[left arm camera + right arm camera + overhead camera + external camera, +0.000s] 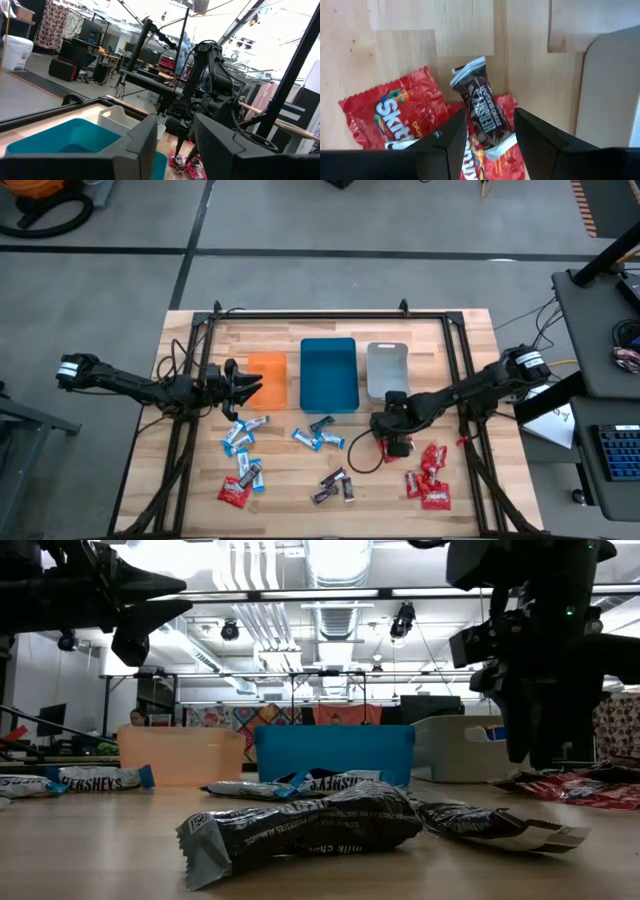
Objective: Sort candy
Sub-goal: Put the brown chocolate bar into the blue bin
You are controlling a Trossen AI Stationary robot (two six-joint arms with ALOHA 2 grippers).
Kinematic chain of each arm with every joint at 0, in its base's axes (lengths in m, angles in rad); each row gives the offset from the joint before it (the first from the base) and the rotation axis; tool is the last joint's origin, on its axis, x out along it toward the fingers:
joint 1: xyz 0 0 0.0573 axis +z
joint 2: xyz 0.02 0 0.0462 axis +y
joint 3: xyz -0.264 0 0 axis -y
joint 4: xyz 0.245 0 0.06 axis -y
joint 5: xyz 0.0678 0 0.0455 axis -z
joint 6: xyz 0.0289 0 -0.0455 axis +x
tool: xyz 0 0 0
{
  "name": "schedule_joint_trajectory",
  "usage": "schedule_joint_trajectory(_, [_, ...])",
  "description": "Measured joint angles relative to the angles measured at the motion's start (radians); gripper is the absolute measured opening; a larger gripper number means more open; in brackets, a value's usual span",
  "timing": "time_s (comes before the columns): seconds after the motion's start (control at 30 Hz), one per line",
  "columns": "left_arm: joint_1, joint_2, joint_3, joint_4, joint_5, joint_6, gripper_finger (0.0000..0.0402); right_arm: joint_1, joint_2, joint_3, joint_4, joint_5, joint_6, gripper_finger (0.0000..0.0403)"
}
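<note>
Small wrapped candies lie loose on the wooden table: blue-and-white ones [240, 438], dark brown ones [335, 485] and red ones [430, 482]. My right gripper [490, 119] points down, open, over a dark brown candy [482, 102] that lies on red wrappers [395, 112] beside the grey tray [610, 85]. Its fingers stand on either side of the candy's near end; I cannot tell whether they touch it. My left gripper [245, 385] is open and holds nothing. It hangs level above the left edge of the orange tray [270, 380].
Orange, teal [328, 373] and grey [386, 368] trays stand in a row at the table's far middle. A black frame [330, 312] runs around the table's edges. More red candy [235, 492] lies at the near left. Bare wood shows between the candy groups.
</note>
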Motion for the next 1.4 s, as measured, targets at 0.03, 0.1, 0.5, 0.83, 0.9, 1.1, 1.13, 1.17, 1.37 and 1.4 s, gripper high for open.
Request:
schedule_joint_trajectory(0.03, [0.000, 0.000, 0.000, 0.000, 0.000, 0.000, 0.0114, 0.000, 0.010, 0.006, 0.000, 0.001, -0.002, 0.0155])
schedule_joint_trajectory(0.1, [0.000, 0.000, 0.000, 0.000, 0.000, 0.000, 0.0114, 0.000, 0.034, 0.016, 0.000, 0.002, -0.005, 0.0155])
schedule_joint_trajectory(0.5, [0.000, 0.000, 0.000, -0.004, 0.000, 0.000, 0.0114, 0.000, 0.120, 0.027, 0.004, -0.003, -0.010, 0.0125])
schedule_joint_trajectory(0.83, [0.000, 0.000, 0.000, -0.004, 0.000, 0.000, 0.0114, 0.000, 0.074, 0.023, 0.008, -0.002, -0.005, 0.0052])
schedule_joint_trajectory(0.9, [0.000, 0.000, 0.000, -0.004, 0.000, 0.000, 0.0114, 0.000, 0.069, 0.023, 0.010, -0.002, -0.001, 0.0040])
schedule_joint_trajectory(1.1, [0.000, 0.000, 0.000, -0.004, 0.000, 0.000, 0.0114, 0.000, 0.052, 0.023, 0.010, -0.002, -0.001, 0.0023])
schedule_joint_trajectory(1.13, [0.000, 0.000, 0.000, -0.004, 0.000, 0.000, 0.0114, 0.000, 0.047, 0.023, 0.009, -0.003, -0.001, 0.0022])
schedule_joint_trajectory(1.17, [0.000, 0.000, 0.000, -0.004, 0.000, 0.000, 0.0114, 0.000, 0.043, 0.025, 0.008, -0.004, -0.001, 0.0022])
schedule_joint_trajectory(1.37, [0.000, 0.000, 0.000, -0.004, 0.000, 0.000, 0.0114, 0.000, 0.012, 0.077, 0.009, -0.004, -0.007, 0.0021])
schedule_joint_trajectory(1.4, [0.000, 0.000, 0.000, -0.004, 0.000, 0.000, 0.0114, 0.000, 0.005, 0.087, 0.009, -0.004, -0.010, 0.0021])
